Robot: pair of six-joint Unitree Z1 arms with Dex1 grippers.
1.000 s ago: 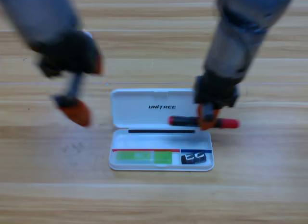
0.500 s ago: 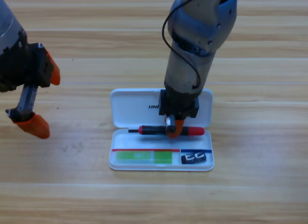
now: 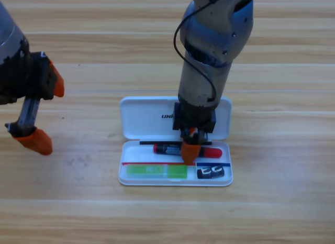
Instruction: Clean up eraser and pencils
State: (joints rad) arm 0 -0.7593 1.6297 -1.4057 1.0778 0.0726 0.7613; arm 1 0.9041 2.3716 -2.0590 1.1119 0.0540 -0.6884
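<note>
Right end effector (image 3: 190, 148): pointed straight down over the lower tray of the white case (image 3: 137, 121), its orange jaws open around the red stick (image 3: 168, 148) near the stick's right half. One orange jaw shows in front of the stick; the other is mostly hidden behind the black wrist block. The red stick lies level, running left to right along the upper part of the tray, its black printed band just left of the jaws and its red end protruding to their right. The stick rests on the tray floor.

Below the stick, in the tray's front row: the light-green bar (image 3: 156, 171) lies flat in the long left compartment, and the eraser (image 3: 210, 172) lies flat in the small right compartment. Both are apart from the end effector.

The case sits open on the wooden desk (image 3: 282, 165), lid folded back toward the top of the view, the right arm crossing over the lid.

Left end effector (image 3: 44, 110): at the left edge, well apart from the case, above the desk, jaws spread wide and holding nothing
</note>
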